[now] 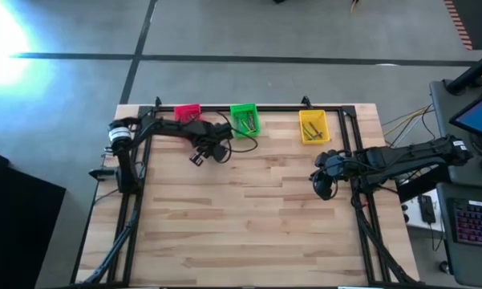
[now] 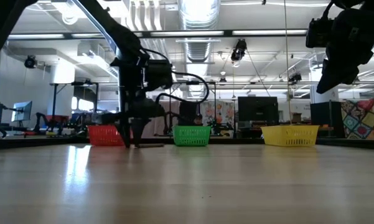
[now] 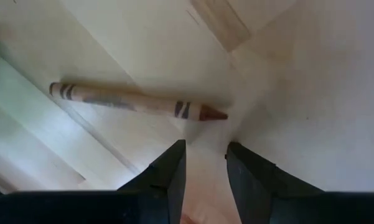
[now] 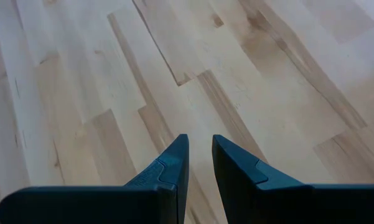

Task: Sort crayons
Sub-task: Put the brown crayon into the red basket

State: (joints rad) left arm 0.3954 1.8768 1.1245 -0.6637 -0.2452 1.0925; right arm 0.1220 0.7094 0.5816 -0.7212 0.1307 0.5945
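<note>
A reddish-brown crayon lies flat on the wooden table, its pointed end just beyond my left gripper. That gripper points steeply down at the table, open, with nothing between its fingers. In the high view it hovers in front of the pink and green bins. In the low view the crayon lies beside the fingers. My right gripper waits above the table's right side, its fingers a small gap apart over bare wood.
Three small bins stand in a row along the far edge: pink, green and yellow. The green and yellow ones hold crayons. A black frame rail runs behind them. Bare wood fills the table's middle and near side.
</note>
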